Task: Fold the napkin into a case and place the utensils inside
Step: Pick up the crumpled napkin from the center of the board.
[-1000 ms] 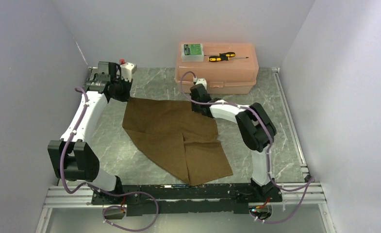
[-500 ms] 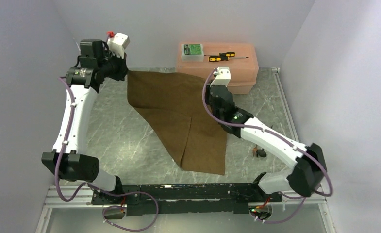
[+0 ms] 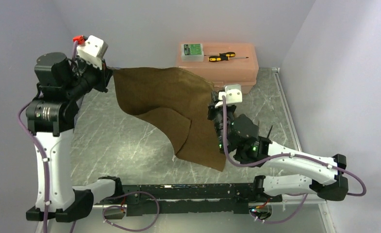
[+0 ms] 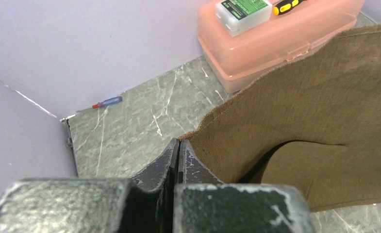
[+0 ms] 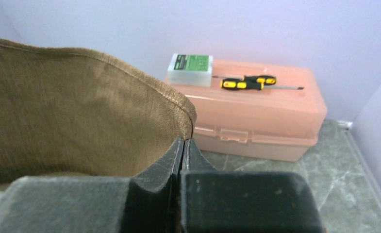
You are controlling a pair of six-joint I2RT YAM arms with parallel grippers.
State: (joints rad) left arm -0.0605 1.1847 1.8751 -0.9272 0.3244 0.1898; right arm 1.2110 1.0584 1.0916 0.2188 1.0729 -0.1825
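Note:
The dark-brown napkin (image 3: 164, 102) hangs in the air between my two grippers, unfolded, with its lower point (image 3: 212, 162) drooping toward the table. My left gripper (image 3: 109, 74) is shut on its upper left corner, which shows pinched at the fingertips in the left wrist view (image 4: 178, 143). My right gripper (image 3: 212, 104) is shut on its upper right corner, which shows pinched in the right wrist view (image 5: 183, 141). The cloth fills much of both wrist views (image 4: 300, 111) (image 5: 72, 107). No utensil is clearly in view; a thin dark piece (image 3: 269, 131) behind my right forearm is too hidden to identify.
A pink plastic box (image 3: 227, 77) stands at the back, carrying a white case with a green label (image 3: 192, 51) and two yellow-and-black screwdrivers (image 3: 221, 57). A blue-and-red screwdriver (image 4: 106, 102) lies at the back left wall. Grey walls close in on both sides.
Both grippers have risen and drawn toward the near side, each holding a corner. The napkin has come off the table and now hangs between them.

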